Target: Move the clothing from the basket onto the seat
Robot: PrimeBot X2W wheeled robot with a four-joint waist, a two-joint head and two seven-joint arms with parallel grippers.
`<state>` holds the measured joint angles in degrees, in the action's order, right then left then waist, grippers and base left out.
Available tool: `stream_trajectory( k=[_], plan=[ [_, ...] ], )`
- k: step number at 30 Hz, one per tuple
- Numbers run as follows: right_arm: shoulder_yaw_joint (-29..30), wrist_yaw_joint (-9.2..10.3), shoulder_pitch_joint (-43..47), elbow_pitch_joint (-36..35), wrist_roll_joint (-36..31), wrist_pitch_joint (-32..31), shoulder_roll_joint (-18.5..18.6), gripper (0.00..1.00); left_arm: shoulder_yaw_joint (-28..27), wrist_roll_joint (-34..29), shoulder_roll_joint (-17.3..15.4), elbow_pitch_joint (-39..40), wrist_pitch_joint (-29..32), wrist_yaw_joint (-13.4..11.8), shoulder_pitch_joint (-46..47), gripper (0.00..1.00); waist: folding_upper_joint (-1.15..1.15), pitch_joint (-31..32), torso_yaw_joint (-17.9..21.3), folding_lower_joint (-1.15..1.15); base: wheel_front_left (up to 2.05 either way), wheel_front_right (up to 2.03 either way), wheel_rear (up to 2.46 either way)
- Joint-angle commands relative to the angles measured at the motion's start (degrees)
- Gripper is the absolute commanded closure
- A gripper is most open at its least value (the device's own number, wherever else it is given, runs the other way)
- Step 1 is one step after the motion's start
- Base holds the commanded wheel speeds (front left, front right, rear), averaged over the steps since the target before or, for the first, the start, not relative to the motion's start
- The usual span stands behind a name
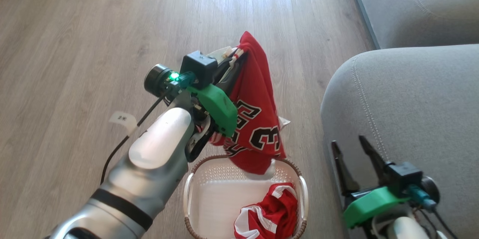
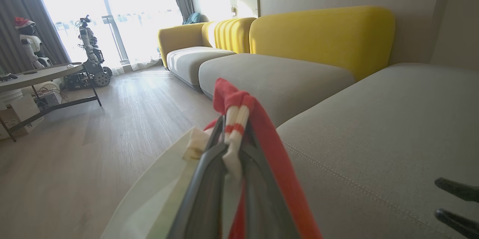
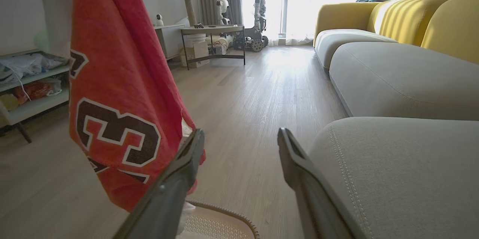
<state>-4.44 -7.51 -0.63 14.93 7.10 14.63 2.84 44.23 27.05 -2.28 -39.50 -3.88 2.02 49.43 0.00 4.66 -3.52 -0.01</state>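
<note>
one jersey (image 1: pixel 258 119), pinched in closed left gripper (image 2: pixel 234 126), hangs over basket (image 1: pixel 189 190) on pale wood floor (image 1: pixel 93 25); shorts (image 1: pixel 267 214) inside basket. right gripper (image 1: pixel 347 140) spread, empty, near grey seat (image 1: pixel 411 112) at right. yellow backrests (image 2: pixel 322 29), table (image 3: pixel 211 29) far.

The left forearm (image 1: pixel 161 145) is a smooth, rounded silver-grey shell with a black band (image 1: pixel 119 205) at its near end. Its wrist carries a bright green plastic cover (image 1: pixel 217 106), a black box (image 1: pixel 200 67) and a round black cap (image 1: pixel 155 78) beside a glowing green light (image 1: pixel 174 76). A black cable (image 1: pixel 123 140) bears a white paper tag (image 1: pixel 122 120). The right gripper (image 1: pixel 347 140) has two long, dark, pointed fingers, a green bracket (image 1: pixel 370 203), a small black block (image 1: pixel 406 177) and a teal plug (image 1: pixel 419 194).
</note>
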Motion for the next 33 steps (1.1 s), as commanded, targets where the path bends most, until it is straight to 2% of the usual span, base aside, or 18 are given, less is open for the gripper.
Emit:
stream_trajectory(
  k=[1, 7, 18, 26, 27, 28, 29, 30, 33],
  plan=[
    [-2.71, 0.02, -3.59, -1.31, -0.35, 0.37, 0.04, 0.0, -1.38, 0.5, -0.88, 2.44, 0.52, 0.06, 4.38, 1.0, 0.0, 0.03, -0.06, 0.01, 0.0, 0.0, 0.0],
    [-9.6, 0.02, -7.5, 2.36, -3.01, 0.37, 0.04, 0.0, -0.11, 1.94, -0.68, 3.89, 0.95, -0.17, 5.8, 1.0, 0.0, 0.15, -0.18, 0.01, 0.0, 0.0, 0.0],
    [-18.19, 0.02, -16.66, 16.04, -10.37, 0.37, 0.04, 0.0, 4.8, 6.08, -0.61, 7.57, 1.43, -1.92, 8.14, 1.0, 0.0, 1.05, -1.96, 0.01, 0.0, 0.0, 0.0],
    [-17.85, 0.02, -19.22, 12.24, -6.78, 0.37, 0.04, 0.0, 8.1, 8.14, -0.61, 8.68, 1.23, -3.28, 8.31, 1.0, 0.0, 1.39, -3.28, 0.01, 0.0, 0.0, 0.0],
    [-17.81, 0.02, -19.19, 11.67, -6.34, 0.37, 0.04, 0.04, 8.35, 8.41, -0.6, 8.62, 1.25, -3.42, 8.2, 1.0, 0.0, 1.4, -3.4, 0.01, 0.0, 0.0, 0.0],
    [-17.85, 0.02, -19.11, 11.23, -6.05, 0.37, 0.04, 0.51, 8.49, 8.64, -0.6, 8.43, 1.21, -3.59, 8.1, 1.0, 0.0, 1.39, -3.48, 0.01, 0.0, 0.0, 0.0],
    [-17.94, 0.02, -19.0, 10.82, -5.76, 0.37, 0.04, 0.78, 8.55, 8.83, -0.6, 8.07, 1.19, -3.75, 7.97, 1.0, 0.0, 1.36, -3.52, 0.01, 0.0, 0.0, 0.0],
    [-17.97, 0.02, -18.84, 10.37, -5.38, 0.37, 0.04, 1.0, 8.53, 8.95, -0.6, 7.6, 1.11, -3.86, 7.86, 1.0, 0.0, 1.3, -3.51, 0.01, 0.0, 0.0, 0.0],
    [-17.95, 0.02, -18.37, 9.63, -4.76, 0.37, 0.04, 1.0, 8.37, 9.26, -0.75, 6.44, 0.94, -4.02, 7.5, 1.0, 0.0, 1.18, -3.4, 0.01, 0.0, 0.0, 0.0]
  ],
)
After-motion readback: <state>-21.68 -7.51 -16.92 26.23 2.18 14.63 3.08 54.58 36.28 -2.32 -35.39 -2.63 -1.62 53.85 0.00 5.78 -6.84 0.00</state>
